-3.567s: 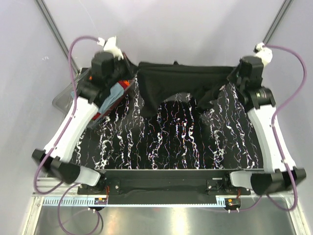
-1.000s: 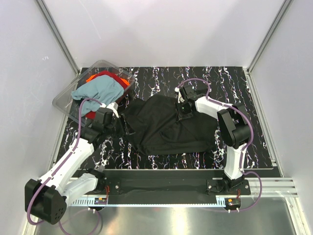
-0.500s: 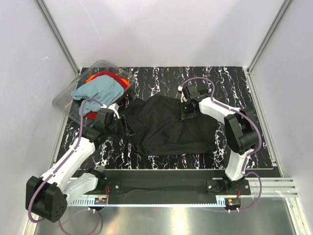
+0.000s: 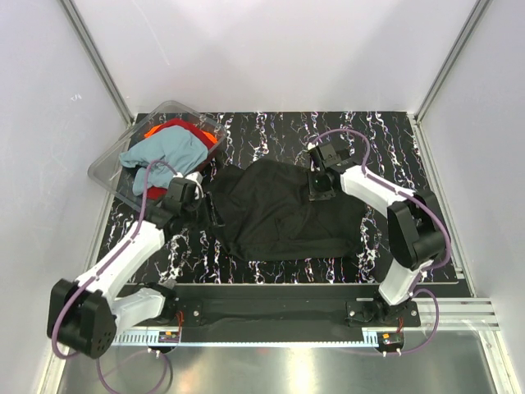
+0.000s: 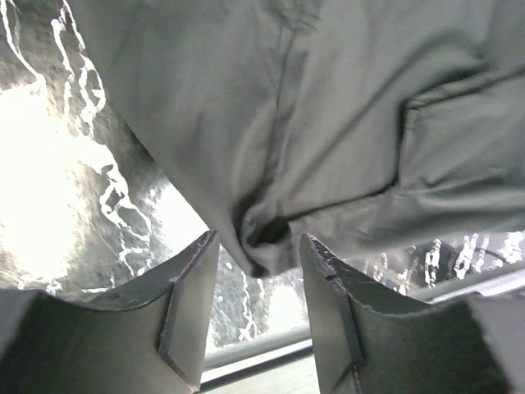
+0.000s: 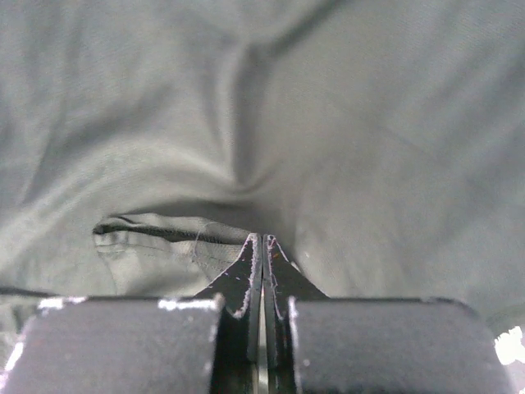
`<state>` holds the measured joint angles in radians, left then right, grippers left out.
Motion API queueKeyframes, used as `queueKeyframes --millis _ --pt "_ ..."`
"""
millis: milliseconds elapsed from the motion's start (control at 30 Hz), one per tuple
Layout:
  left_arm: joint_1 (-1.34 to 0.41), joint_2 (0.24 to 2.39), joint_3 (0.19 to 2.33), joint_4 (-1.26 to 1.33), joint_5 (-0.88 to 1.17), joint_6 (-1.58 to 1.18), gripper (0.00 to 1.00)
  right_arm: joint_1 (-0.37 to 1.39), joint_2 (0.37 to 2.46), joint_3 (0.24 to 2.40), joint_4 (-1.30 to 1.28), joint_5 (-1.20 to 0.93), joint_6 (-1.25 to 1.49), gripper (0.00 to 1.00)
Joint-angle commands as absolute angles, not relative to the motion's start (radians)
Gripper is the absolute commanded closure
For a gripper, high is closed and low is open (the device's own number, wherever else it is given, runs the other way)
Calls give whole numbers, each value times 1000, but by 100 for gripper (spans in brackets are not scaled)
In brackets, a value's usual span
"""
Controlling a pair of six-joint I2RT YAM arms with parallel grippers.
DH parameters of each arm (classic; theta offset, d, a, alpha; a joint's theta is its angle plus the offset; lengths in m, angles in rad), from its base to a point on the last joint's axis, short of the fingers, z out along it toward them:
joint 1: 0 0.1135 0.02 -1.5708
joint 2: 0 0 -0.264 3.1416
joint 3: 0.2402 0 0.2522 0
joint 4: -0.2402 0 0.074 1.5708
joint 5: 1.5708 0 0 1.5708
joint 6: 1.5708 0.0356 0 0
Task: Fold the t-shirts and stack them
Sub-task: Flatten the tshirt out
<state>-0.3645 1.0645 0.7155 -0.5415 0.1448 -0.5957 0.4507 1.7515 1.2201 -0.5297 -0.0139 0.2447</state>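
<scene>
From above, the black t-shirt (image 4: 279, 215) lies crumpled and spread out in the middle of the dark marbled surface (image 4: 385, 135). The teal-blue t-shirt (image 4: 168, 152) is heaped in the clear tub (image 4: 105, 168) at the far left corner, on top of the red-orange t-shirt (image 4: 182, 126). The left arm (image 4: 131, 250) reaches to the black t-shirt's left edge. The right arm (image 4: 373, 187) bends in over its upper right part, wrist down on the cloth. In the left wrist view the left jaws stand released, well apart. A bunched fold at the edge of the black t-shirt (image 5: 328, 98) sits between the two tips without being squeezed, and bright marbled surface (image 5: 49, 164) shows to the left. In the right wrist view the right jaws are clenched tight together, tips down against the black t-shirt (image 6: 369, 123), which fills the frame. Creases run in toward the tips, and a hemmed edge lies just to their left. Whether a pinch of fabric is caught between them cannot be told.
</scene>
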Motion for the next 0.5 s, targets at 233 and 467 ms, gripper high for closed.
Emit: queueKeyframes --millis 233,467 --pt "-457 1527 1228 -646 -63 -404 58 459 1467 1040 -588 91 434 100" --pt "-492 1787 1417 -673 -133 -371 59 459 1355 994 -565 69 449 100"
